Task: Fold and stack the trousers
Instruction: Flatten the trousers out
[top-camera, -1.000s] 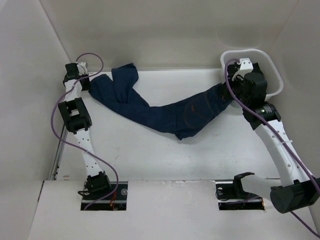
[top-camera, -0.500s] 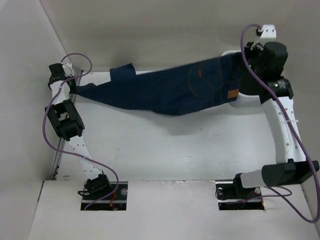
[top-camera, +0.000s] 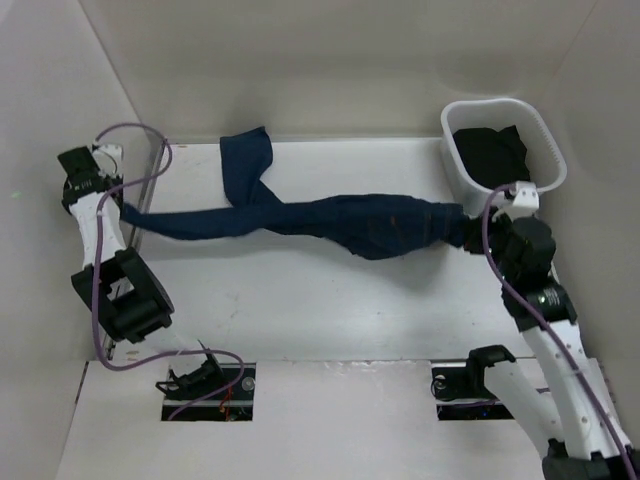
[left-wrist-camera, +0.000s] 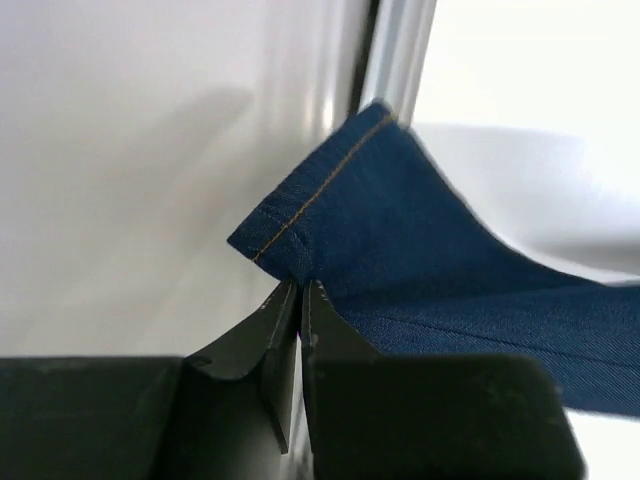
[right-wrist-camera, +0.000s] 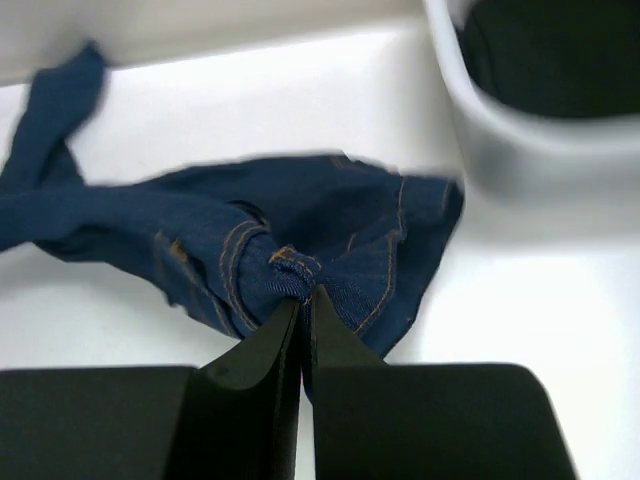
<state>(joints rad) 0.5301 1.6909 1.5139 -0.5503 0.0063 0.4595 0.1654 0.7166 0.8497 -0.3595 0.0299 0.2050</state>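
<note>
The dark navy trousers (top-camera: 330, 218) stretch across the table between my two grippers, twisted along their length, with one leg end (top-camera: 247, 157) lying toward the back wall. My left gripper (top-camera: 122, 207) is shut on a leg hem (left-wrist-camera: 300, 215) at the far left edge. My right gripper (top-camera: 468, 222) is shut on the bunched waist end (right-wrist-camera: 300, 268) just in front of the white basket (top-camera: 550, 150). In the right wrist view the trousers (right-wrist-camera: 220, 240) show tan stitching.
The white basket holds a dark garment (top-camera: 490, 150) and stands at the back right corner; its wall also shows in the right wrist view (right-wrist-camera: 530, 150). A metal rail (left-wrist-camera: 395, 60) runs along the table's left edge. White walls enclose the table.
The left arm has gone up and the right arm slightly down, both toward the front. The trousers, spread near the back wall half a second ago, now hang twisted. The basket is uncovered again.
</note>
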